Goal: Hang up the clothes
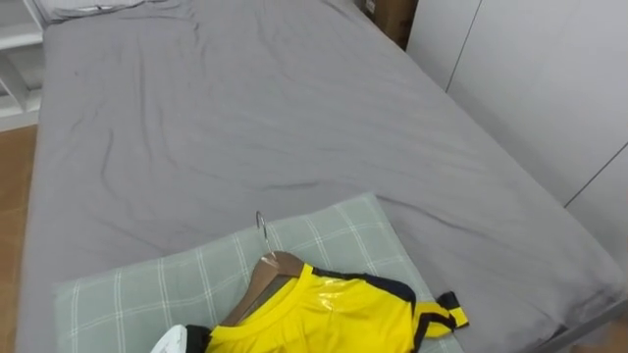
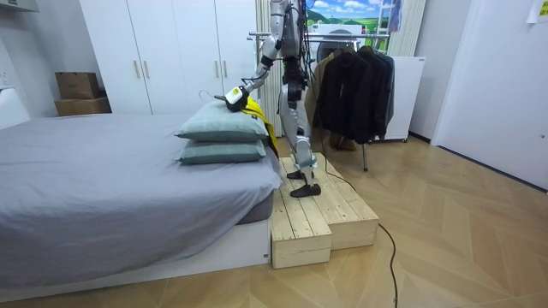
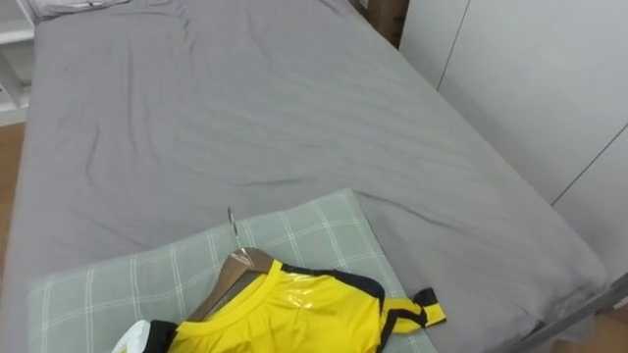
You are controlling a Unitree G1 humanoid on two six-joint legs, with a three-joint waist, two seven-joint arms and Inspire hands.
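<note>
Left eye view: yellow jersey (image 1: 329, 316) on a wooden hanger (image 1: 267, 277) lay on the checked top pillow (image 1: 137, 289). The left hand (image 1: 167, 342) showed just at the jersey's left edge, and I could not tell whether its fingers were spread or pinching the cloth. The pillow sat at the head of a grey bed (image 1: 245, 118), and in the room view the robot stood on a wooden platform (image 2: 312, 218) beside it, between white wardrobes (image 2: 171, 51) and a rack of dark jackets (image 2: 353, 81).

Both eye views look down from the head, close over the pillow (image 1: 147, 284) at 6 o'clock, bed (image 1: 245, 118) beyond. The room view, far off, shares both.
</note>
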